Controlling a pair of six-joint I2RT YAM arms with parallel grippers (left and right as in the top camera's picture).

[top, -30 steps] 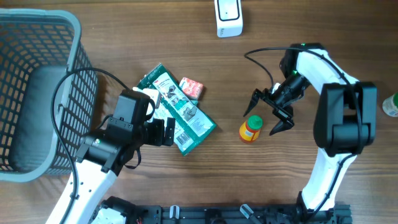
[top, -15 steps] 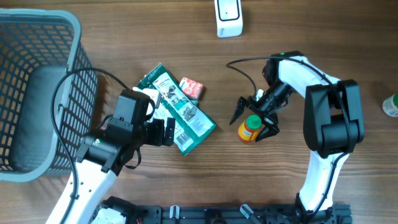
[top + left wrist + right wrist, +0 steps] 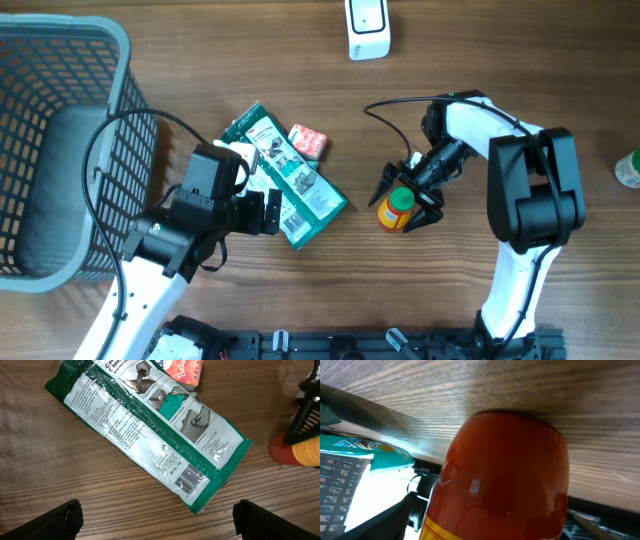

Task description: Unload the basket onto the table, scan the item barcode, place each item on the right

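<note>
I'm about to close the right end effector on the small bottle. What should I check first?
1. Bottle lies between the right end effector fingers: ok.
2. Right end effector is open, not yet gripping: ok.
3. Fingers are square on the bottle body rather than the green cap: cannot tell.
4. Barcode on the bottle is visible: cannot tell.
5. Left end effector is open by the green packet, apart from the bottle: ok.
6. Bare table up to the white device: ok.
</note>
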